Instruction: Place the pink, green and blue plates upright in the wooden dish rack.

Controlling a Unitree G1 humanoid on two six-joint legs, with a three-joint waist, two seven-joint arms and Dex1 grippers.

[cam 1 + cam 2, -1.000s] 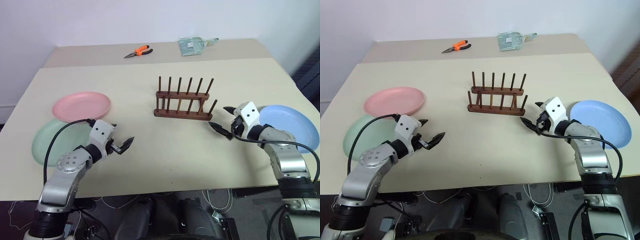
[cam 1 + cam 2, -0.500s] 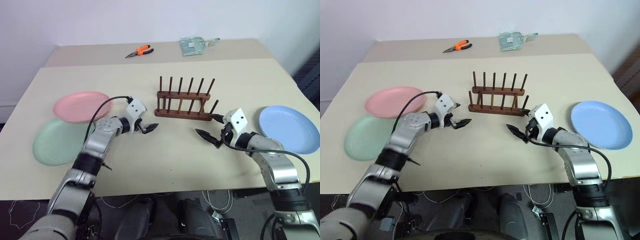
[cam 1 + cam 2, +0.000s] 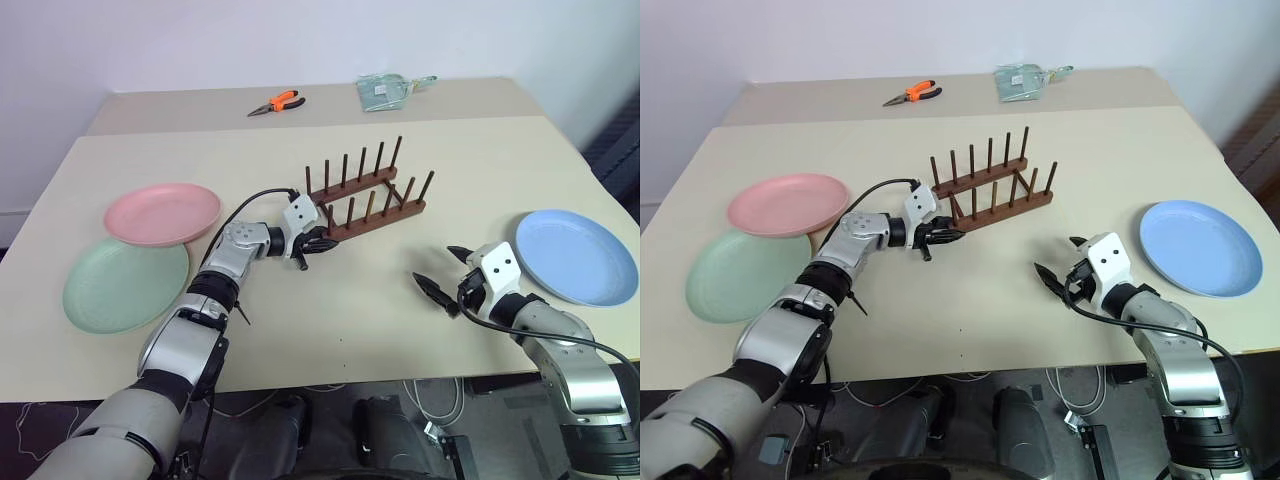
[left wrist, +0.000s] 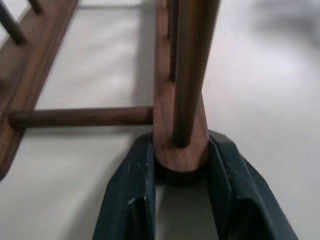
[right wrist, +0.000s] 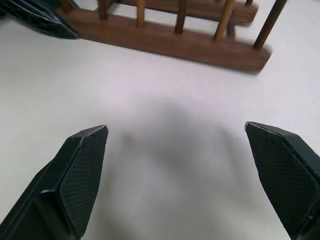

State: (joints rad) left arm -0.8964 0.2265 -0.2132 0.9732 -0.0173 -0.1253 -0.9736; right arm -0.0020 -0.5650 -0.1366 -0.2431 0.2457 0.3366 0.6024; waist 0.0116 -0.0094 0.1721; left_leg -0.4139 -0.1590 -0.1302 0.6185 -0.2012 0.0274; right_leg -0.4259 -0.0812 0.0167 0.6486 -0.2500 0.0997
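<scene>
The wooden dish rack (image 3: 365, 195) stands empty and slanted at mid-table. My left gripper (image 3: 318, 243) is shut on the near left end of its front rail (image 4: 180, 145), with a finger on each side. The pink plate (image 3: 162, 212) lies flat at the left, overlapping the green plate (image 3: 125, 285) in front of it. The blue plate (image 3: 577, 256) lies flat at the right. My right gripper (image 3: 436, 266) hovers open between the rack and the blue plate, holding nothing; its wrist view faces the rack's base (image 5: 165, 42).
Orange-handled pliers (image 3: 278, 102) and a clear plastic bag (image 3: 385, 90) lie on the far table behind the rack. Bare tabletop (image 3: 340, 320) stretches in front of the rack, up to the near edge.
My left arm reached right and forward to the rack and shut on its rail end. The rack swung so its right end points farther away. My right gripper drew back toward the table's front.
</scene>
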